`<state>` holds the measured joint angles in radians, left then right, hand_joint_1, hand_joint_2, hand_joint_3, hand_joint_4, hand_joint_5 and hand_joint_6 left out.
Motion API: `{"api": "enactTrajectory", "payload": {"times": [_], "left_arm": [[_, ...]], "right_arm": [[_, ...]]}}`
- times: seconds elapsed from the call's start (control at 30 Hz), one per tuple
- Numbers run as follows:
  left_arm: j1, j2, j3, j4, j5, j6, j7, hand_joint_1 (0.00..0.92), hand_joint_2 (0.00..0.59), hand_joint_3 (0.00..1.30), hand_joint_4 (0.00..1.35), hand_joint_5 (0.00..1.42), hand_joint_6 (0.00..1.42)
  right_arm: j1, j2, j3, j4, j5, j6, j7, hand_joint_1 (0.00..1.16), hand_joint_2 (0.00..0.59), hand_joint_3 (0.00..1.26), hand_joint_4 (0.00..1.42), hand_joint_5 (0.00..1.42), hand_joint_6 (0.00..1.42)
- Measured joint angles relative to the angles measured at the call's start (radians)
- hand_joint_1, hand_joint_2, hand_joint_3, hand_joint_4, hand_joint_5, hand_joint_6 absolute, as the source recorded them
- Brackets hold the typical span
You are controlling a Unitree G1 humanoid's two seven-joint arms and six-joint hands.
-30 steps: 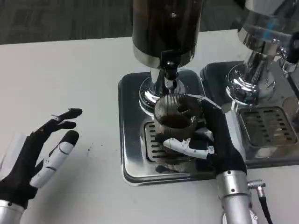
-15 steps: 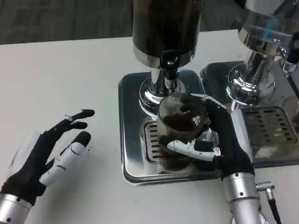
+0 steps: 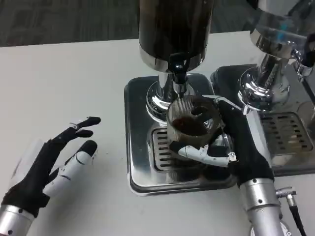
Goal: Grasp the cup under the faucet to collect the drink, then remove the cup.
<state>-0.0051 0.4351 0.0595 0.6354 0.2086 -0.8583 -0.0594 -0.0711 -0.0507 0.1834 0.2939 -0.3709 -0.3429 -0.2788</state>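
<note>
Since the earlier frame the right robot hand (image 3: 224,147) has shifted slightly right, still clamped around the ribbed cup (image 3: 191,129) under the faucet (image 3: 179,81). Left robot hand (image 3: 54,160) is spread. A tilted cup could spill onto the drip tray (image 3: 140,167).

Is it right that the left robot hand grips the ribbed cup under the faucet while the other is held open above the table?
No. The head view shows the right robot hand gripping the ribbed cup under the faucet; the left robot hand is held open above the table.
</note>
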Motion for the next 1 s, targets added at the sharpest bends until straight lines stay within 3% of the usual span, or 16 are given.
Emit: {"api": "enactTrajectory", "payload": {"times": [0.1,0.43,1.0], "left_arm": [[0.000,0.001,0.000,0.000,0.003,0.000,0.000,0.000,0.198,0.27,0.15,0.27,0.09],[0.000,0.006,-0.001,0.000,0.034,0.001,0.005,0.000,0.198,0.26,0.12,0.26,0.09],[0.000,0.032,-0.002,-0.002,0.043,0.001,0.007,0.000,0.195,0.24,0.07,0.23,0.09]], "right_arm": [[0.030,-0.011,0.001,-0.069,-0.001,0.051,0.041,1.05,0.134,0.58,0.65,0.72,0.94],[0.062,-0.047,0.008,-0.178,0.000,0.124,0.130,1.04,0.131,0.60,0.67,0.73,0.95],[0.173,-0.073,0.019,-0.320,0.003,0.140,0.198,1.02,0.129,0.60,0.69,0.76,0.97]]}}
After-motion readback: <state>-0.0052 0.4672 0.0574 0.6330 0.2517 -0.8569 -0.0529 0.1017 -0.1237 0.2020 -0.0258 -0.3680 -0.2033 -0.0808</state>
